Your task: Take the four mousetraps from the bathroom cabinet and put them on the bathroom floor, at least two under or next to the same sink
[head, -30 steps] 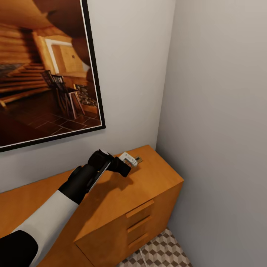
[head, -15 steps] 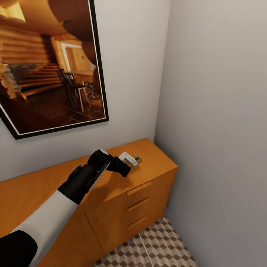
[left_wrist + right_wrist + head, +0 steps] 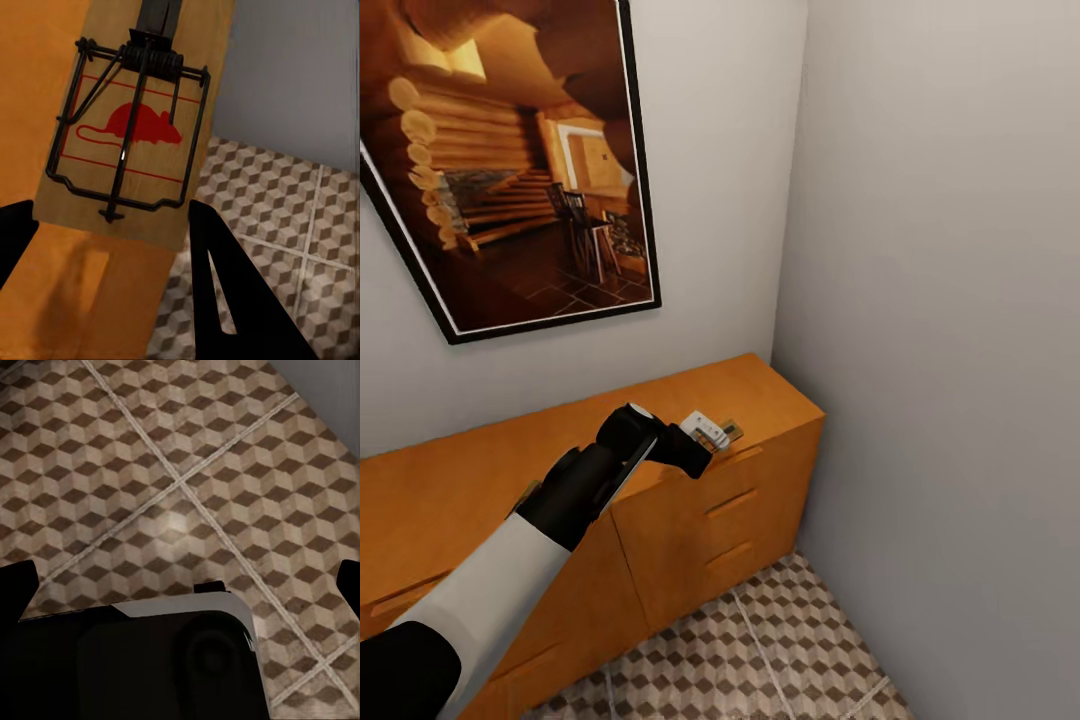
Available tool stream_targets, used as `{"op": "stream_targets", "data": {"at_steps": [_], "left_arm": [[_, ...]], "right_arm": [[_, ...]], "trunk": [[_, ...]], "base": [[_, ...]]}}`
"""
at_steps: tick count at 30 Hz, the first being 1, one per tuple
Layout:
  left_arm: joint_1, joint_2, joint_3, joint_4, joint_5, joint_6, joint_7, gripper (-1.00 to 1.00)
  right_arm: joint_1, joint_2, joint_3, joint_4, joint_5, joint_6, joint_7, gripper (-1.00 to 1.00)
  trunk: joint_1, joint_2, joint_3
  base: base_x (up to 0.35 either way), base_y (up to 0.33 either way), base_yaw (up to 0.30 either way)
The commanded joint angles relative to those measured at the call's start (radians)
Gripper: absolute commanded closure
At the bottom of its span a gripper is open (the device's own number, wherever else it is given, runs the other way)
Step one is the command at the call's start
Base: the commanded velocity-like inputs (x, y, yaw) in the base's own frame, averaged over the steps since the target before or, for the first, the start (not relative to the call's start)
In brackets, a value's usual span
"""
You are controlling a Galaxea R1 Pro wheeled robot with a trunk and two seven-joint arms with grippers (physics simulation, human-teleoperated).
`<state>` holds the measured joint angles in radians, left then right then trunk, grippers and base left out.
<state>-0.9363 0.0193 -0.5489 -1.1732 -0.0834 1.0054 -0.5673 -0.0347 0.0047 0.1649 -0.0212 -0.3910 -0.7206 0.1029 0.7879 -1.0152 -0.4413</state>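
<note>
My left gripper grasps a mousetrap by one short end; its long axis runs straight out from my fingers. Beneath it: the cabinet edge and bathroom floor. My right gripper's fingertips seem spread apart, over tiles.

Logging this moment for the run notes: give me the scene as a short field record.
left claw: holds a mousetrap, above the cabinet's front edge
mousetrap: wooden board, red mouse mark, dark wire
cabinet: orange-brown, drawers shut, against the wall
floor: cube-pattern tiles
right claw: fingers wide apart, over floor tiles
wall: framed picture
</note>
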Motion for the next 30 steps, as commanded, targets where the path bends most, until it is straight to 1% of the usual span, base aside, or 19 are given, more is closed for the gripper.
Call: {"op": "stream_targets", "data": {"at_steps": [1, 14, 22, 26, 28, 29, 30], "left_arm": [[-0.001, 0.001, -0.002, -0.001, -0.012, 0.001, -0.008, 1.00], [-0.001, 0.006, -0.003, 0.019, -0.010, 0.000, -0.008, 1.00], [-0.001, 0.006, -0.005, 0.055, -0.010, -0.002, -0.008, 1.00], [0.000, 0.003, -0.008, 0.086, -0.010, -0.002, -0.009, 1.00], [0.000, 0.001, -0.020, 0.112, -0.010, -0.002, -0.009, 1.00], [0.001, 0.000, -0.038, 0.133, -0.010, -0.003, -0.010, 1.00], [0.001, -0.001, -0.065, 0.156, -0.009, -0.004, -0.012, 1.00]], "right_arm": [[-0.001, 0.000, 0.004, 0.001, -0.011, -0.003, 0.008, -1.00], [-0.001, 0.000, 0.004, 0.001, -0.011, -0.003, 0.008, -1.00], [-0.001, 0.000, 0.004, 0.001, -0.011, -0.003, 0.008, -1.00], [-0.001, 0.000, 0.004, 0.001, -0.011, -0.002, 0.008, -1.00], [-0.001, 0.000, 0.004, 0.001, -0.011, -0.003, 0.008, -1.00], [-0.001, 0.000, 0.004, 0.001, -0.011, -0.003, 0.008, -1.00], [-0.001, 0.000, 0.004, 0.001, -0.011, -0.003, 0.008, -1.00]], "trunk": [[-0.001, -0.001, -0.001], [-0.001, -0.001, -0.001], [-0.001, -0.001, -0.001], [-0.001, -0.001, -0.001], [-0.001, -0.001, -0.001], [-0.001, -0.001, -0.001], [-0.001, -0.001, -0.001]], "base": [[-0.335, 0.000, 0.000], [-0.335, 0.000, 0.000], [-0.336, 0.000, 0.000], [-0.333, 0.000, 0.000], [-0.272, 0.000, 0.000], [-0.191, 0.000, 0.000], [-0.126, 0.000, 0.000]]}}
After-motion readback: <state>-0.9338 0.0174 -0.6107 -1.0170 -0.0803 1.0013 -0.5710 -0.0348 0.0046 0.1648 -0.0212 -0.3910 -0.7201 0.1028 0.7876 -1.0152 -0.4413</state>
